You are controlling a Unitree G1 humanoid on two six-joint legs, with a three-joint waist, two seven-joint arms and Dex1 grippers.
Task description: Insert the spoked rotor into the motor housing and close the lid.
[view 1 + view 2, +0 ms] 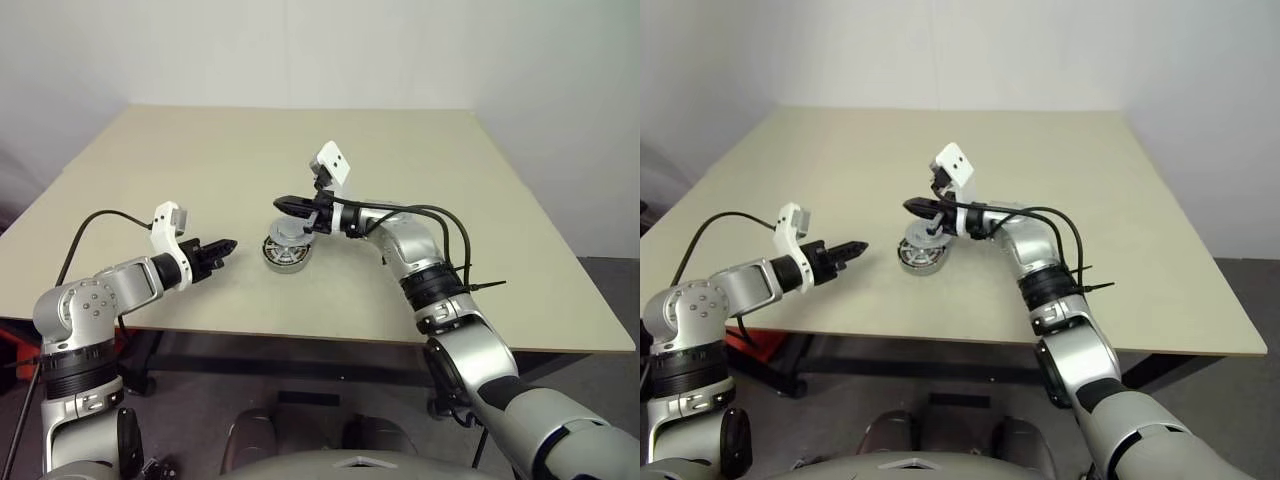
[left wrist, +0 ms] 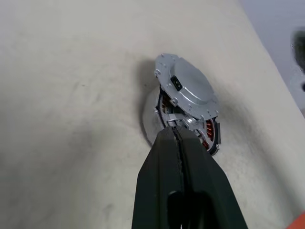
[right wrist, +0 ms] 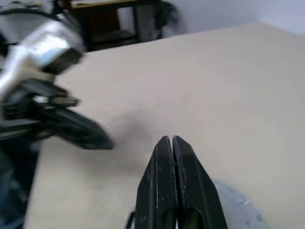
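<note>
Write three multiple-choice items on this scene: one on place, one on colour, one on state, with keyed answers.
1. Where is the motor housing?
A. on the table between the two end effectors
B. on the floor
C. clamped in the left end effector

2. What colour are the windings under the lid?
A. blue
B. copper-brown
C. white

3. How is the right end effector?
A. wide open
B. shut on the lid
C. shut, empty

Answers: 1 A, it rests on the tabletop right of the left end effector; 2 B, copper shows at the housing's rim; 3 C, its fingers meet above the housing.
</note>
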